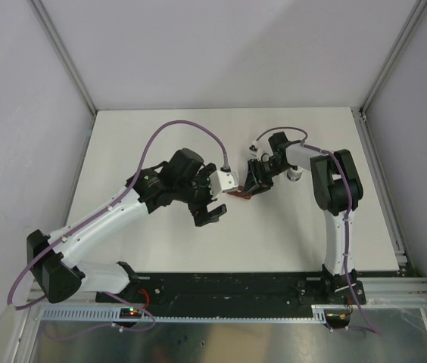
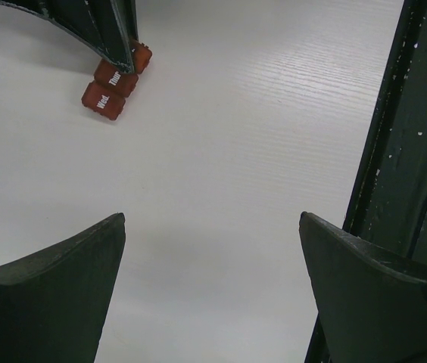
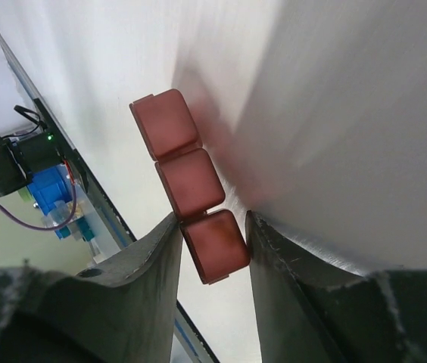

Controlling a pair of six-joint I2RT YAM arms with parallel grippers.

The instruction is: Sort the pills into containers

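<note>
The dark red pill box (image 1: 238, 194), a strip of three square lidded compartments, is at the table's middle. My right gripper (image 1: 253, 186) is shut on it. In the right wrist view the fingers (image 3: 153, 257) clamp the end compartment of the pill box (image 3: 187, 178); the other two compartments stick out beyond the right gripper (image 3: 213, 218). In the left wrist view the pill box (image 2: 112, 85) shows white day labels under a right finger (image 2: 100, 26). My left gripper (image 1: 210, 212) is open and empty just left of the box, also seen over bare table (image 2: 212, 219). No pills show.
A small white-capped bottle (image 1: 295, 174) stands just right of the right gripper, partly hidden by the arm. A black rail (image 2: 410, 151) runs down the right side of the left wrist view. The white table (image 1: 160, 144) is walled at the back and both sides.
</note>
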